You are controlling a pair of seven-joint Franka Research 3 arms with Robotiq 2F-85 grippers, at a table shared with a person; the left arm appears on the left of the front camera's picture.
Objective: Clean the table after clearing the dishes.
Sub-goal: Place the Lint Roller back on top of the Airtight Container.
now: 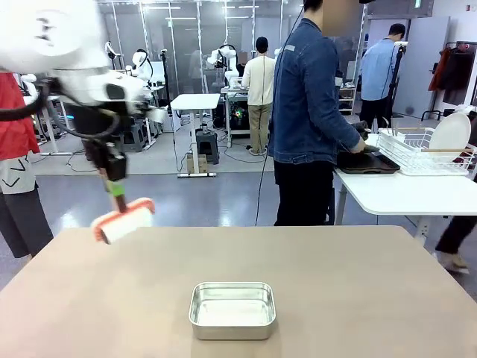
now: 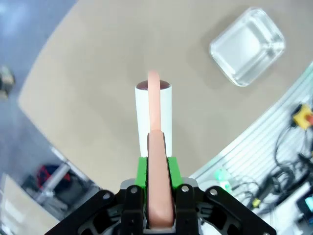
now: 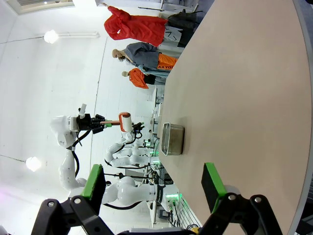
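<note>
My left gripper [image 1: 115,183] is shut on the orange handle of a lint roller [image 1: 124,221], whose white roll hangs well above the far left part of the beige table [image 1: 358,291]. From the left wrist, the green pads [image 2: 142,170] clamp the handle and the roller [image 2: 153,110] points down at the table [image 2: 93,98]. My right gripper [image 3: 154,183] stands open and holds nothing, above the table [image 3: 244,98]. A dark tray [image 1: 369,162] and a white plate [image 1: 452,133] in a rack are on the white side table, under the person's hands.
A small rectangular steel pan [image 1: 232,309] sits near the table's front middle, also the pan [image 2: 247,46] and pan [image 3: 172,138] in the wrist views. A person in a denim jacket [image 1: 309,112] stands at the white side table [image 1: 402,195] at the far right.
</note>
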